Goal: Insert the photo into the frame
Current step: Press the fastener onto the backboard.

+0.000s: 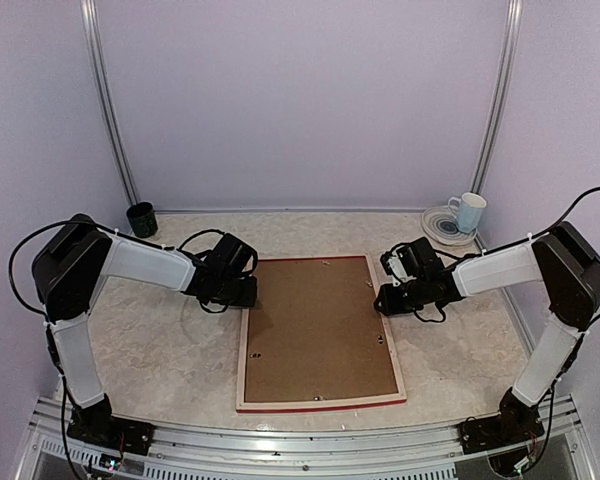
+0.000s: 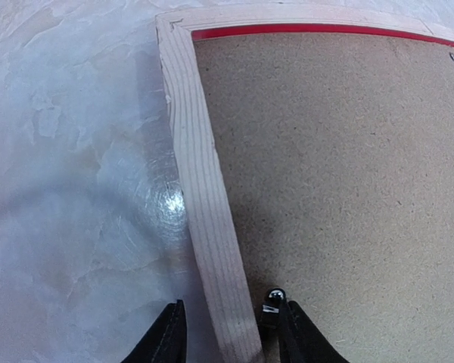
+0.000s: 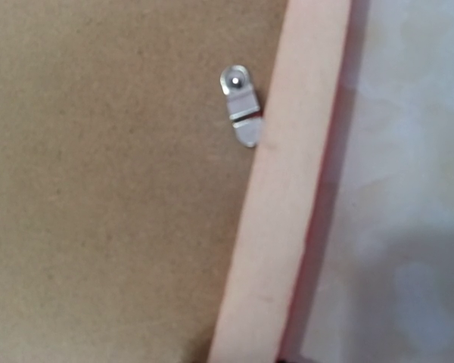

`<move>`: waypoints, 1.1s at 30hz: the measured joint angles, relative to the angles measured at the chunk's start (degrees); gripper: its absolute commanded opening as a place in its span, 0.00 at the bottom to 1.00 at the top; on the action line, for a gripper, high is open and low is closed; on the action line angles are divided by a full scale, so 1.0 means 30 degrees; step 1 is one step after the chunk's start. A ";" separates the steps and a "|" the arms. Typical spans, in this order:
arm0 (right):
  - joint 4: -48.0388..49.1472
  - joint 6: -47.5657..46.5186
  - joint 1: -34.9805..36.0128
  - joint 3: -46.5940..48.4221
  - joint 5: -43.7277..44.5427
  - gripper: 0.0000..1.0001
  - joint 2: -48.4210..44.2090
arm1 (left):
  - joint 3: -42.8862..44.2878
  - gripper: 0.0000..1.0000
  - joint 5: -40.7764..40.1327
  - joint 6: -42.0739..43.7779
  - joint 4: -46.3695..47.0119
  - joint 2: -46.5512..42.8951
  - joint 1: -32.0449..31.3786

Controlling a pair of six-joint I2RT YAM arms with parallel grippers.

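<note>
The frame (image 1: 242, 372) lies face down in the middle of the table, pale wood back up, red edges showing. A brown backing board (image 1: 320, 325) fills its opening. The photo is hidden. My left gripper (image 1: 245, 292) is open astride the frame's left rail (image 2: 204, 204): one finger (image 2: 166, 336) stands over the table with a gap to the wood, the other over the board beside a small metal clip (image 2: 272, 299). At the right rail (image 3: 287, 227) is my right gripper (image 1: 383, 298); only dark slivers of its tips show, tight against both sides of the wood.
A metal turn clip (image 3: 240, 110) sits on the board against the right rail. A dark green cup (image 1: 141, 219) stands at the back left. At the back right a white mug (image 1: 469, 211) rests on a plate (image 1: 435, 228).
</note>
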 measured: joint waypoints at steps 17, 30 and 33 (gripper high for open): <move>0.0109 0.0000 -0.0007 0.0000 -0.0182 0.27 0.0066 | 0.0058 0.18 0.0175 -0.0335 0.0066 0.0036 0.0036; 0.0146 0.0000 -0.0007 0.0000 -0.0255 0.28 0.0095 | 0.0022 0.16 0.0080 -0.0838 0.0153 0.0036 0.0044; 0.0160 0.0000 -0.0007 0.0000 -0.0277 0.28 0.0109 | -0.0058 0.40 0.0058 -0.0903 0.0299 0.0015 0.0044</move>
